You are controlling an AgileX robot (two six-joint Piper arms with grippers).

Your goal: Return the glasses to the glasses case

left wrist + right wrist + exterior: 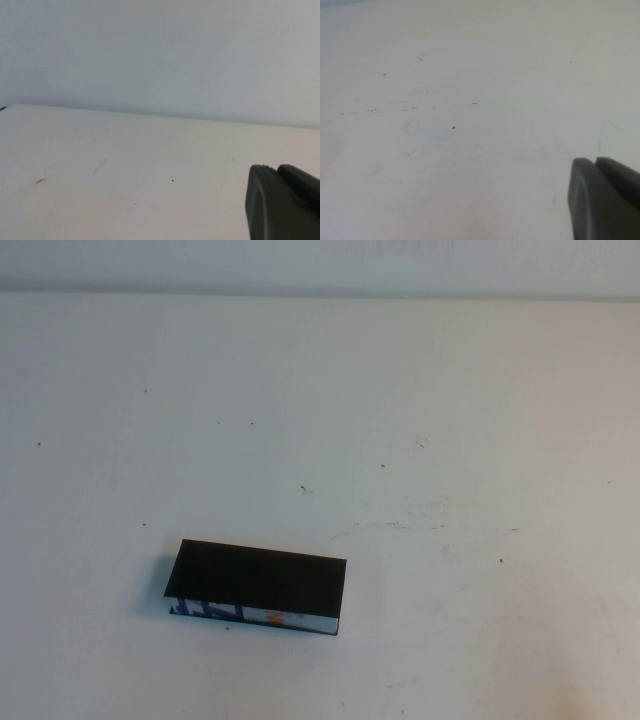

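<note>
The glasses case (258,588) is a flat black box lying shut on the white table, left of centre near the front, its front edge printed in blue, white and orange. The glasses are not in view. Neither arm shows in the high view. My left gripper (276,170) shows only in the left wrist view, its two dark fingers pressed together with nothing between them, over bare table. My right gripper (594,162) shows only in the right wrist view, its fingers also together and empty, above bare table.
The white table (420,420) carries small dark specks and faint scuff marks. Its far edge meets a pale wall (160,50) at the back.
</note>
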